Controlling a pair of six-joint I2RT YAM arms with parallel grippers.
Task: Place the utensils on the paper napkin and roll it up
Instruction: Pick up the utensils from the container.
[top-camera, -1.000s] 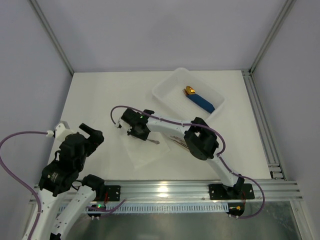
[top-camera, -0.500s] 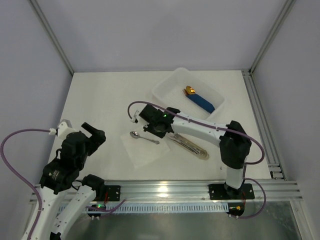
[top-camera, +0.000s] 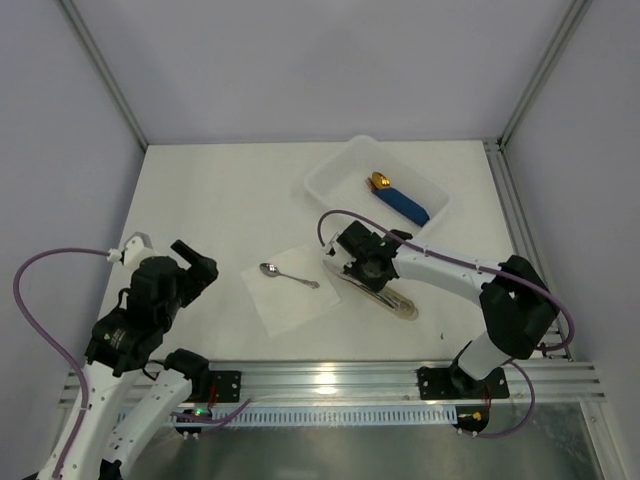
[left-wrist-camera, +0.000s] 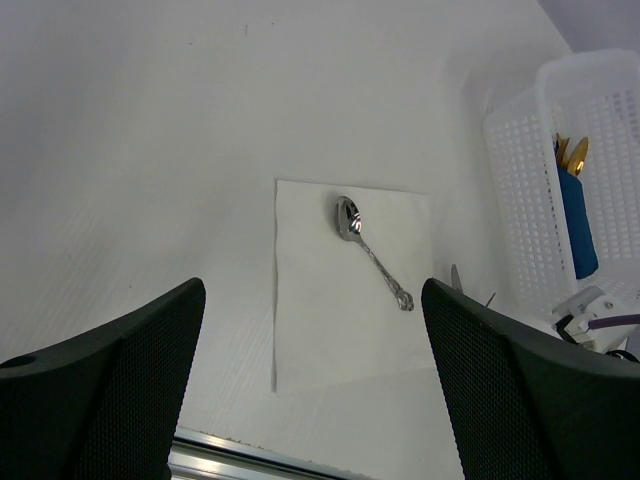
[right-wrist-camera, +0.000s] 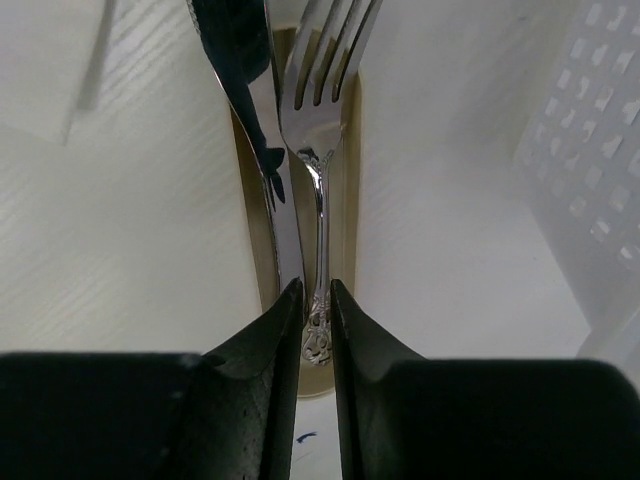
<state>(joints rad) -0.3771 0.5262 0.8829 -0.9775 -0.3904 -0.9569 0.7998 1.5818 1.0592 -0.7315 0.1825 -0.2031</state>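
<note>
Spoon (top-camera: 288, 276) on napkin (top-camera: 292, 308); L gripper (left-wrist-camera: 312, 287) wide apart; R gripper (right-wrist-camera: 315, 292) straddles fork (right-wrist-camera: 321, 175) handle, clamped or not unclear.

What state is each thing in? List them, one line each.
spoon: lying flat on the napkin
paper napkin: spread flat, unrolled
fork: lying on the sleeve, handle end pinched or not unclear
knife: lying beside the fork
beige sleeve: flat under both
white tray: upright, holding the blue-handled piece
left gripper: open, empty
right gripper: slightly open over the fork
</note>
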